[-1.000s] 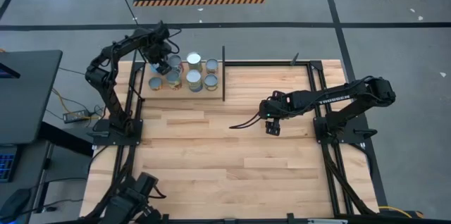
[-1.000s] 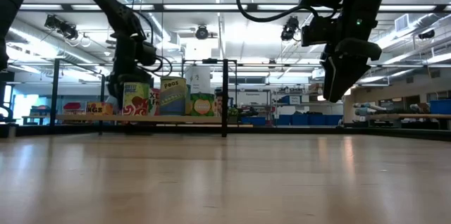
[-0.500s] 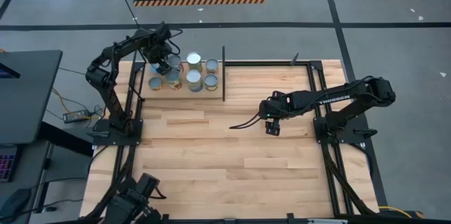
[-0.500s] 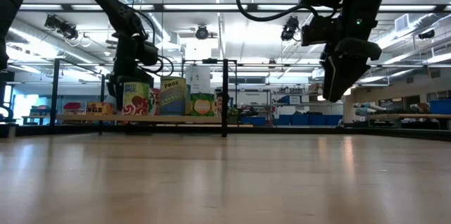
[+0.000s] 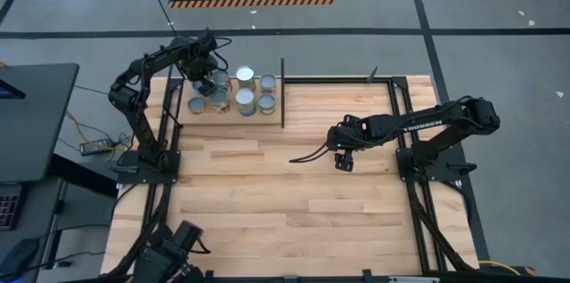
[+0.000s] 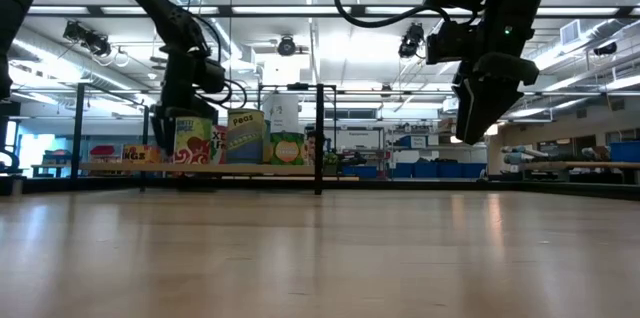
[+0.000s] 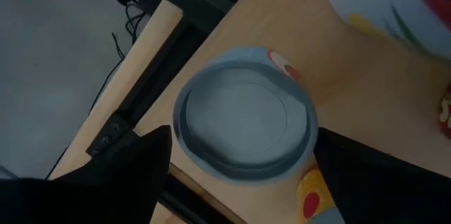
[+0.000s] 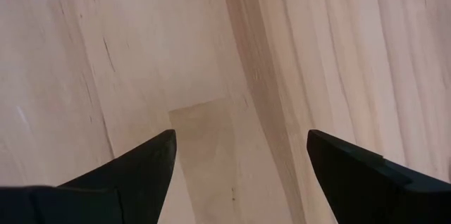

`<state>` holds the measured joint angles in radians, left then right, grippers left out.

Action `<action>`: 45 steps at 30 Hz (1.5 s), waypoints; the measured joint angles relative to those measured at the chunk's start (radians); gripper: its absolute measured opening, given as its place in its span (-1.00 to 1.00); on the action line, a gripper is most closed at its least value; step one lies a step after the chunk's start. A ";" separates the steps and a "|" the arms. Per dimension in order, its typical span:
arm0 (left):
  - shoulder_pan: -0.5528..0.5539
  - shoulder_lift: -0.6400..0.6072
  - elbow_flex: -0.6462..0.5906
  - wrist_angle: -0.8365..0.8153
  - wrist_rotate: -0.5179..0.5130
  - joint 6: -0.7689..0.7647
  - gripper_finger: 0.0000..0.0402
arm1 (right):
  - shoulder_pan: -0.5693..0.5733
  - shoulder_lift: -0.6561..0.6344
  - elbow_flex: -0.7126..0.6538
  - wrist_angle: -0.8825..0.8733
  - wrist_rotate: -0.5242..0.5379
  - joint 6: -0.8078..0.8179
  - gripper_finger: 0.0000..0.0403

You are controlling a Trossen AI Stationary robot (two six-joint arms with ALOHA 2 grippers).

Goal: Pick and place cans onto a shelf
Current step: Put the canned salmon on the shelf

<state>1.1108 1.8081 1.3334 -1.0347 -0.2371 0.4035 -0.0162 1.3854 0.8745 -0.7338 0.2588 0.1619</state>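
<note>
The cans [image 5: 239, 92] stand grouped on the shelf [image 5: 228, 111], a small pale wood panel edged by thin black posts at the far left corner of the tabletop [image 5: 285, 194]. From above they show as round silver-bluish lids in two short rows; the two in the middle of the group, wider cans, are the brightest. From table height the labels face the camera: a tall can with red and green print [image 6: 193, 141], a green and blue one marked "Peas" [image 6: 245, 136], and a lower green one [image 6: 287, 148] beside a black post [image 6: 319, 138].

The left hand [image 5: 207, 79] hangs over the shelf's outer end, directly above one can. The left wrist view looks down on that can [image 7: 243, 115]: a flat grey-blue lid with a raised rim and a spot of red and white label at its edge, standing near the shelf's black frame. The two dark fingers [image 7: 130, 175] stand spread either side of it, clear of its rim, so nothing is gripped.

The right hand [image 5: 343, 160] waits well apart over bare planks at mid-tabletop, its fingers [image 8: 134, 171] spread and holding nothing
</note>
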 joint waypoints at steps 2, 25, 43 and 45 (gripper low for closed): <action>-0.007 -0.002 0.000 -0.017 -0.015 -0.003 0.73 | 0.000 0.000 0.000 0.000 0.000 -0.001 0.62; 0.004 -0.004 0.102 -0.115 -0.032 -0.139 0.41 | 0.000 0.000 0.000 0.000 0.000 0.003 0.62; 0.056 -0.007 0.069 -0.002 0.069 -0.290 -0.95 | 0.002 0.000 0.000 0.003 -0.005 0.030 0.62; 0.055 -0.007 0.069 -0.006 0.079 -0.281 -0.96 | 0.002 0.000 0.000 0.003 -0.004 0.030 0.62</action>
<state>1.1655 1.8008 1.4029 -1.0408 -0.1584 0.1220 -0.0143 1.3853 0.8749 -0.7305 0.2544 0.1917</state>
